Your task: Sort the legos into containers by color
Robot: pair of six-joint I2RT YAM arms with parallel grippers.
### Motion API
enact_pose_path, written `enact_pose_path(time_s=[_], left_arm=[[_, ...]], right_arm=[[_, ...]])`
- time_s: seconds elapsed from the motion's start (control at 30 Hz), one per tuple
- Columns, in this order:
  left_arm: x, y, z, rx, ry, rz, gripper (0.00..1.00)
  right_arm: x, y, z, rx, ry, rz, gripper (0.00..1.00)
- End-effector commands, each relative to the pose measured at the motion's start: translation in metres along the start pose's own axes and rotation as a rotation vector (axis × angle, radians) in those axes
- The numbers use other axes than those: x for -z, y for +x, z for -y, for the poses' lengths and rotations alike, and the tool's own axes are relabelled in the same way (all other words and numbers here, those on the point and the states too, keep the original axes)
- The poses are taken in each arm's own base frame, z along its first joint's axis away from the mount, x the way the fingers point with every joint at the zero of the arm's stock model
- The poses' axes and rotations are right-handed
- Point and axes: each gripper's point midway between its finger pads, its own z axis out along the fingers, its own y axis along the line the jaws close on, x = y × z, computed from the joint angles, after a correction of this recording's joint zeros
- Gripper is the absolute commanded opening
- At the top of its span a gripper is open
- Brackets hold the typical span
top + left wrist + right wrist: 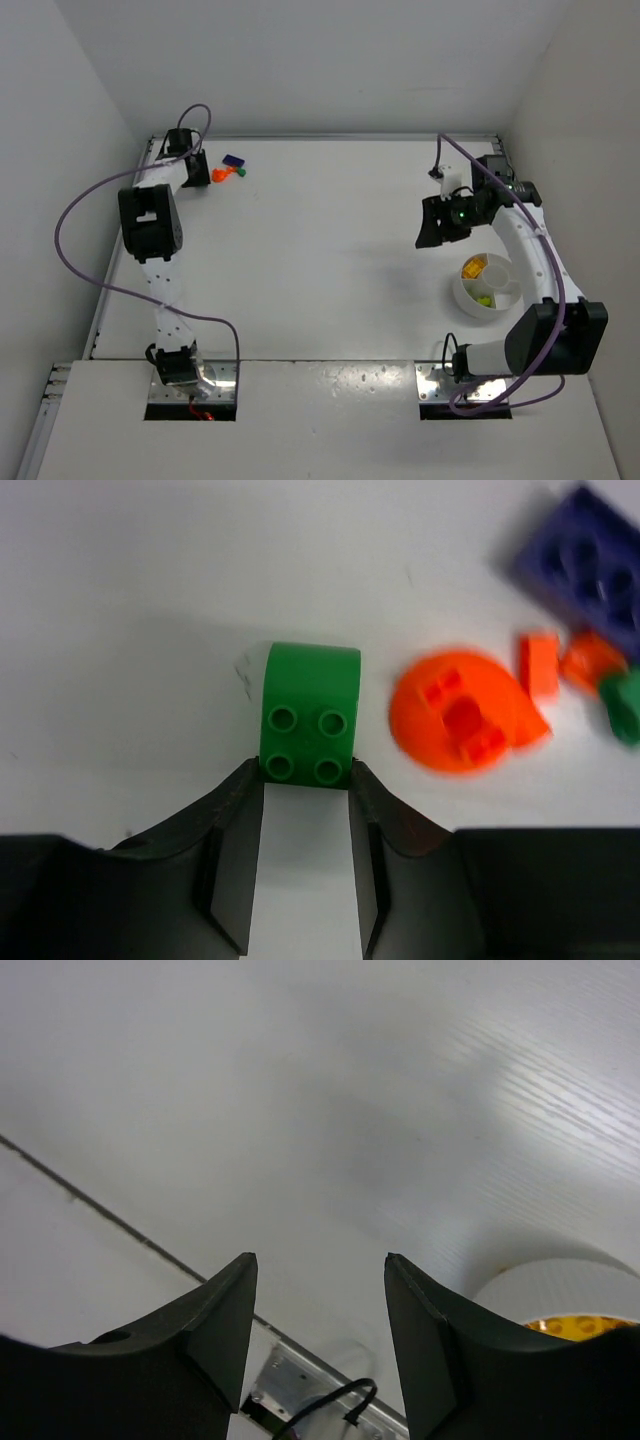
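In the left wrist view my left gripper [306, 775] has its two tips against the sides of a green lego [310, 715] at its near end, just off the table. To its right lie an orange round lego [460, 712], two small orange bricks [539, 663], a small green piece [625, 705] and a blue plate [590, 565]. From above, the left gripper [197, 172] is at the far left corner beside that cluster [234, 160]. My right gripper [432, 232] hangs open and empty beside the white divided dish [462, 295], which holds yellow pieces [473, 267].
White walls close in the table at the back and on both sides. The right wrist view shows the right gripper [320, 1260] over bare table, the dish rim [570, 1285] at lower right and a metal base plate [290, 1385] with a cable below.
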Motion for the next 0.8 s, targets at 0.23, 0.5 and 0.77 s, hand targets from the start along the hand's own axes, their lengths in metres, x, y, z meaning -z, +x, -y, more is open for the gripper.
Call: enact_pose_path(time_s=[0.23,0.5,0.77], left_arm=[[0.147,0.002,0.039,-0.258,0.437,0.167,0.16],[0.286,0.055,0.115,-0.528,0.762,0.278,0.14],[0.371,0.106,0.212,-0.658,0.998,0.272,0.14]], right_arm=[[-0.004,-0.031,-0.051,-0.083,-0.331,0.084,0.54],[-0.004,-0.041,-0.088,-0.199,-0.631,0.074,0.57],[0.006,-0.059,-0.105,-0.235,-0.795,0.08,0.59]])
